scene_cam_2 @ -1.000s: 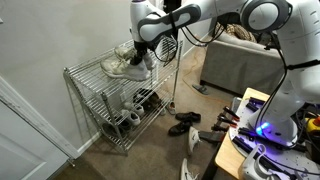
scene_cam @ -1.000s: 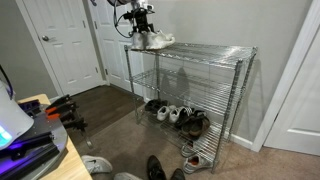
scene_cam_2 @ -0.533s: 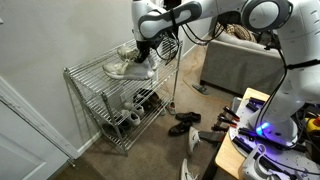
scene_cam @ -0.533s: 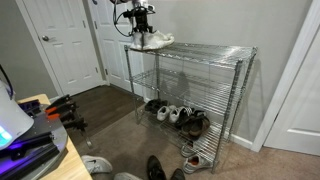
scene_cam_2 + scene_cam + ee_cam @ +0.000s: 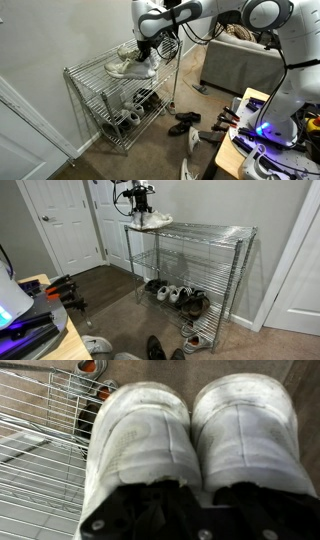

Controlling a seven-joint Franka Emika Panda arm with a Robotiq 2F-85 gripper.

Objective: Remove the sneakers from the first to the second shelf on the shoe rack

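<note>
The pair of white sneakers (image 5: 152, 221) (image 5: 128, 66) sits at one end of the first, topmost tier (image 5: 212, 231) (image 5: 86, 74) of the chrome shoe rack (image 5: 240, 275). My gripper (image 5: 141, 207) (image 5: 147, 47) comes down from above and is shut on the sneakers at their collars. In the wrist view both sneakers (image 5: 145, 440) lie side by side, heels pointing away, and my gripper (image 5: 200, 510) has dark fingers reaching into their openings. The second shelf (image 5: 198, 266) (image 5: 100, 102) below is bare wire in both exterior views.
Several other shoes (image 5: 178, 295) (image 5: 132, 108) stand on the lowest tier. Black shoes (image 5: 155, 348) (image 5: 184, 124) lie on the carpet in front. A white door (image 5: 60, 225) is beside the rack, a grey sofa (image 5: 238, 65) nearby, and a cluttered desk (image 5: 35, 320).
The jaws have closed onto the sneakers' collars. The arm and the sneakers have hardly shifted on the top tier.
</note>
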